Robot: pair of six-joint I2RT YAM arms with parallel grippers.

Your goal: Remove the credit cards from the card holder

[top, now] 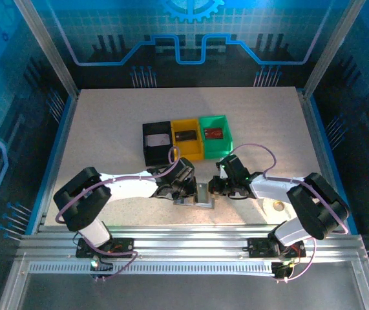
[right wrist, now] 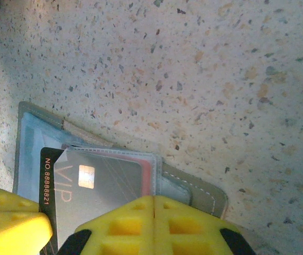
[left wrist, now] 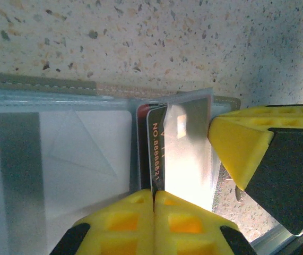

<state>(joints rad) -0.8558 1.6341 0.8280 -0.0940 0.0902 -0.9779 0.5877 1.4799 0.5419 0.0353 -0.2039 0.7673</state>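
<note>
We see the card holder (top: 201, 196) lying open near the middle of the table's (top: 106, 129) near edge, between the two grippers. The left gripper (left wrist: 154, 201) has its yellow fingers pressed tight together at a card's edge, and so does the right gripper (right wrist: 154, 204). We cannot tell if a thin flap is caught between them. A silver-grey card (right wrist: 101, 186) sits in the holder's clear pocket, with a red card (right wrist: 147, 169) peeking out behind it. The black bin (top: 148, 154), yellow bin (top: 187, 155) and green bin (top: 213, 119) stand in a row at the table's middle.
</note>
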